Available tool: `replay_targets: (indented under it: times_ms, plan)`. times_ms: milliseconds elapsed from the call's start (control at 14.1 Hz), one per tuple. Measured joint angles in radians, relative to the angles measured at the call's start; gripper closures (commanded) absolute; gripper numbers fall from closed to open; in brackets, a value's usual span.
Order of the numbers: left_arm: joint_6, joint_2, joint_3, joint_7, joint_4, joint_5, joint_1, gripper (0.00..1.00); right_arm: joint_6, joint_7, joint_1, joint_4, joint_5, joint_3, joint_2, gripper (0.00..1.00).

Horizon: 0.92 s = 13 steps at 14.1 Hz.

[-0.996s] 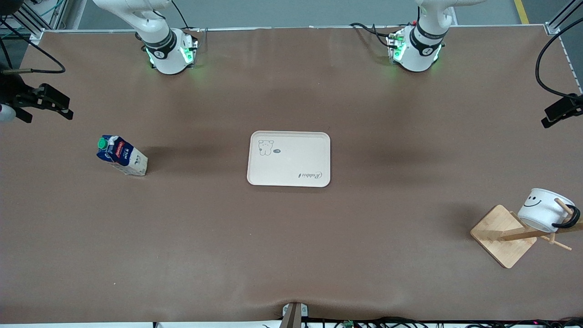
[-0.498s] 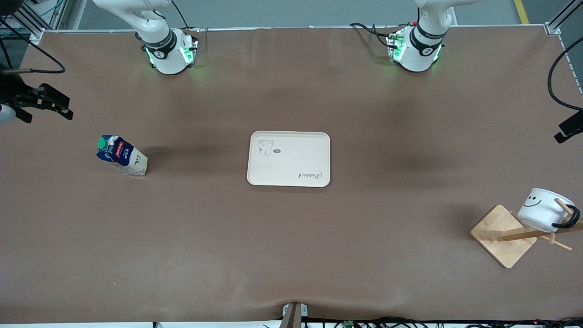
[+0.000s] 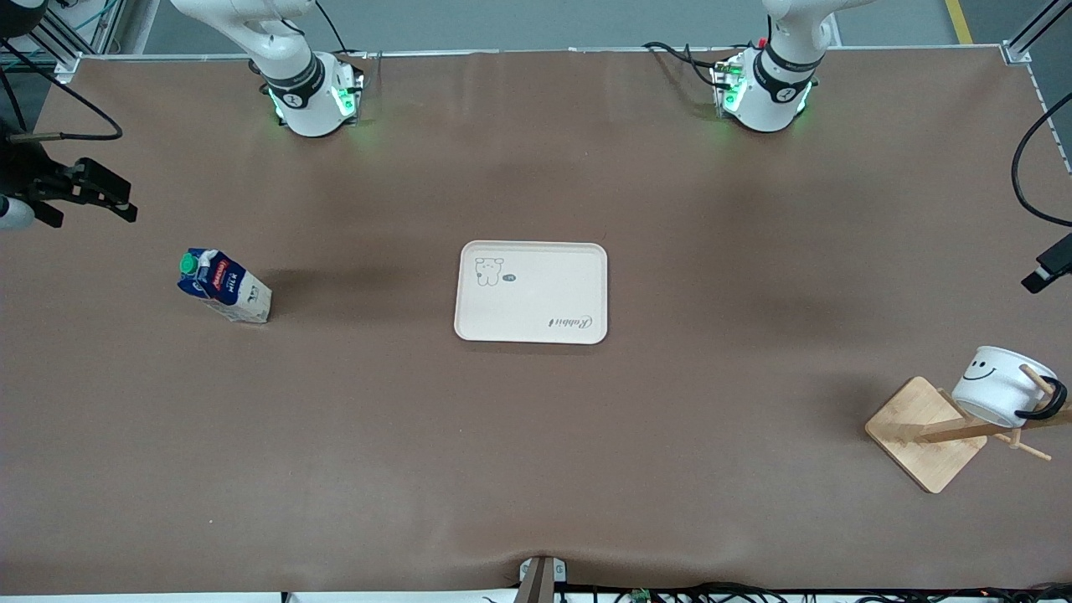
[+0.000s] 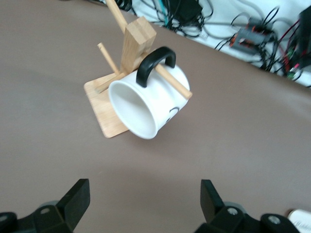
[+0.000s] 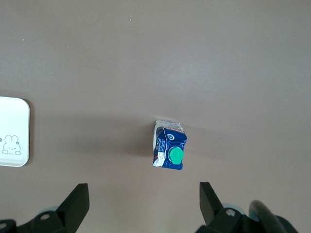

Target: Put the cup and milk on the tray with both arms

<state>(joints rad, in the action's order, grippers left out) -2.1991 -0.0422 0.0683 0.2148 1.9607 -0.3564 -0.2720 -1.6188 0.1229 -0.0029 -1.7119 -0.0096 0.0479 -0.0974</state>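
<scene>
Cup (image 3: 997, 386) hung on rack (image 3: 930, 431), milk (image 3: 224, 287) standing, tray (image 3: 532, 291) bare

A cream-white tray (image 3: 531, 292), marked with a thin dark outline drawing of a small animal and a dark script word, is seen on a plain brown counter (image 3: 536, 435). Toward the right arm's end of the counter from the tray, a milk (image 3: 223, 286) carton is shown in dark blue over white, with a red label and a round green cap. Toward the left arm's end, a white cup (image 3: 999, 388) bearing a black handle and black smiley face is hung on a pale wooden rack (image 3: 925, 433).
</scene>
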Motion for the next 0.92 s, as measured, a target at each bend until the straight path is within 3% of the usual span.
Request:
replay_targets:
  times_ms: [356,924]
  plan:
    - [-0.161,0.029,-0.008,0.017,0.063,-0.063,-0.001,0.00,-0.002,0.000,0.000,0.054,0.000,0.000,0.027,0.00]
    - [-0.403,0.160,-0.085,0.069,0.070,-0.159,0.005,0.00,-0.002,0.000,0.000,0.071,0.000,0.000,0.059,0.00]
